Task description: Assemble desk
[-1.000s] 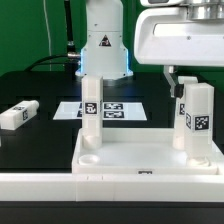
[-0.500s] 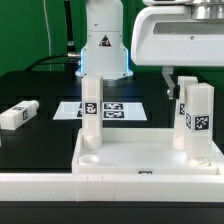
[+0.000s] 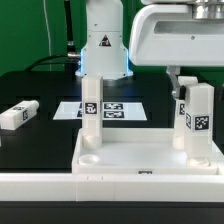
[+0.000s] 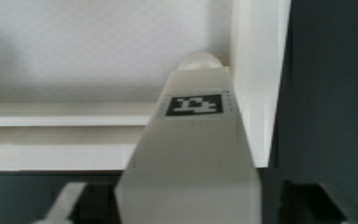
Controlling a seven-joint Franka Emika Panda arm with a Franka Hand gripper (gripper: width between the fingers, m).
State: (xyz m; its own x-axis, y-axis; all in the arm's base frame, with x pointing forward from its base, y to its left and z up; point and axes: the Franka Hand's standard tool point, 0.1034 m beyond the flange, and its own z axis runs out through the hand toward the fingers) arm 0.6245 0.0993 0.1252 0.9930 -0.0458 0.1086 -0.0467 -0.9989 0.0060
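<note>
The white desk top [image 3: 82,160] lies in the foreground, rim up, with round corner sockets. Three tagged white legs stand upright in its corners: one at the exterior view's left [image 3: 91,110], one at its right [image 3: 197,120] and one just behind that. My gripper [image 3: 195,86] hangs over the top of the right leg, with one finger [image 3: 176,83] showing beside it. In the wrist view the leg [image 4: 194,150] stands between the fingers of my gripper [image 4: 190,205], with a dark gap on each side, so the jaws are open round it. Three other legs show.
A loose tagged leg [image 3: 18,115] lies on the black table at the exterior view's left. The marker board [image 3: 116,110] lies behind the desk top, in front of the robot base [image 3: 103,45]. A long white rail wall [image 3: 50,190] runs along the front.
My gripper has shifted slightly toward the exterior view's left above the right leg. The legs and the desk top have not moved.
</note>
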